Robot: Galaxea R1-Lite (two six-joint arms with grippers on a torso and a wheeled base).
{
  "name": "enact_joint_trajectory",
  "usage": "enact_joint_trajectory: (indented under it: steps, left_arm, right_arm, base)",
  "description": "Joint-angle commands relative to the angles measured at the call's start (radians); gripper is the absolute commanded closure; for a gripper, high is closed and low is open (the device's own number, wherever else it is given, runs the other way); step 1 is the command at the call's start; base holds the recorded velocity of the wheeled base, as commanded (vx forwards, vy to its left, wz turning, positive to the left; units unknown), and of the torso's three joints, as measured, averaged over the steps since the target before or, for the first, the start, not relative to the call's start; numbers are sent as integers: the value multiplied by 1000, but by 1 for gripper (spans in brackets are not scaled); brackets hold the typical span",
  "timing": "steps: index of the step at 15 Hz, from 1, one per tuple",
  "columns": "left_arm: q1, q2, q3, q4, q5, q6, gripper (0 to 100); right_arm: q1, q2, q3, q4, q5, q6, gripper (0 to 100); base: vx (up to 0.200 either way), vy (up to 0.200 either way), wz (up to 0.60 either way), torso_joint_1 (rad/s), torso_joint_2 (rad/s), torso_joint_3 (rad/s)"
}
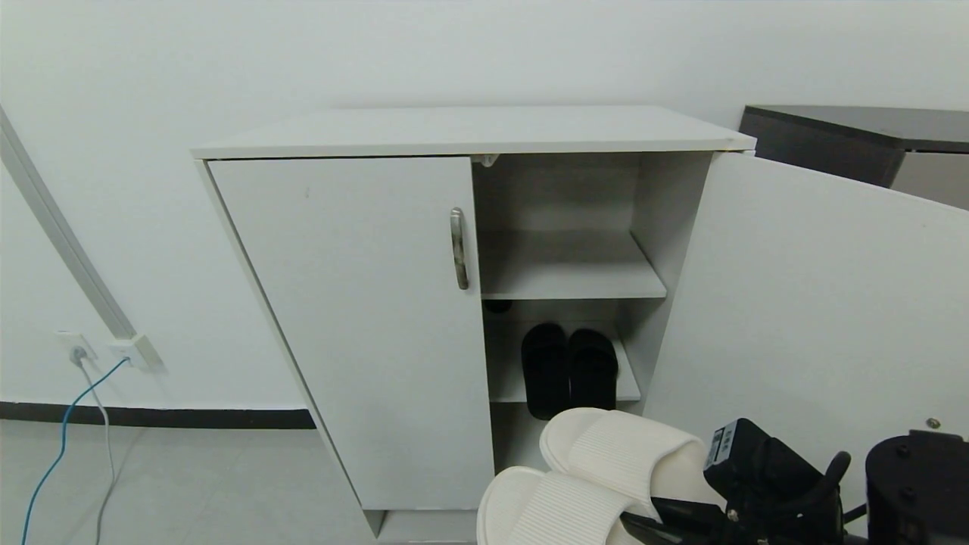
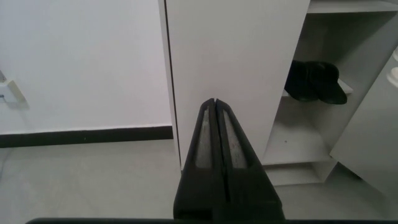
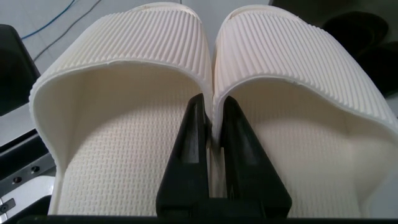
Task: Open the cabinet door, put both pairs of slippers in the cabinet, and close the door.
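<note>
The white cabinet [image 1: 469,132] has its left door [image 1: 356,318] closed and its right door [image 1: 817,303] swung wide open. A black pair of slippers [image 1: 569,369] sits side by side on the middle shelf, and the black slippers [image 2: 317,81] are also in the left wrist view. In front of the opening, low down, a white ribbed pair of slippers [image 1: 598,469] is held up. My right gripper [image 3: 212,118] is shut on the two touching inner walls of the white slippers [image 3: 124,124]. My left gripper [image 2: 214,106] is shut on nothing, facing the closed left door.
The upper shelf [image 1: 568,265] holds nothing. A metal handle [image 1: 459,248] is on the closed door's edge. A wall socket with a blue cable [image 1: 76,352] is at the left, above bare grey floor [image 1: 189,484]. A dark desk [image 1: 855,136] stands behind the open door.
</note>
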Motion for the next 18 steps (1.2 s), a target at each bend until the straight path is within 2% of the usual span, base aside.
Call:
enact_joint_trajectory:
  steps: [1,12,14,18]
  left_arm:
    - [0,0,0,0,0,0,100]
    - [0,0,0,0,0,0,100]
    - [1,0,0,1,0,2,100]
    - [0,0,0,0,1,0,100]
  right_arm:
    - [0,3,0,1,0,-1,100]
    - [0,14,3,0,0,-1,100]
    - [0,14,3,0,0,-2,100]
    - [-12,12,3,0,-4,-1,100]
  base:
    - [0,0,0,0,0,0]
    - [0,0,0,1,49,25]
    - [0,200,0,5,46,27]
    - [0,0,0,0,0,0]
